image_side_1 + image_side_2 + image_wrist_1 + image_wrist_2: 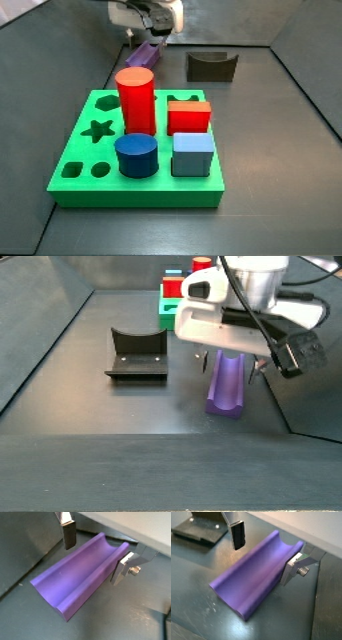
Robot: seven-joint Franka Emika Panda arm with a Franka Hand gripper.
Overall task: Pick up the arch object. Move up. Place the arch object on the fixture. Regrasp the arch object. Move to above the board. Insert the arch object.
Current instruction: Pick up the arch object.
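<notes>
wrist views close above gripper point(93, 554), side views facing oppositely

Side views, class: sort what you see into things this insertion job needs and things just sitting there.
Needed:
- arch object, lying on the floor between the open fingers of the gripper
- fixture, nothing on it yet
- board

Just sitting, all on the board:
- red cylinder
- red cube
- light blue cube
- dark blue cylinder

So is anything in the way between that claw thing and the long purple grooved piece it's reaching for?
Nothing visible. The end effector is already astride the long purple grooved arch object lying on the floor, one finger on each side with gaps showing. The dark notched fixture sits apart from it, with bare floor between.
</notes>
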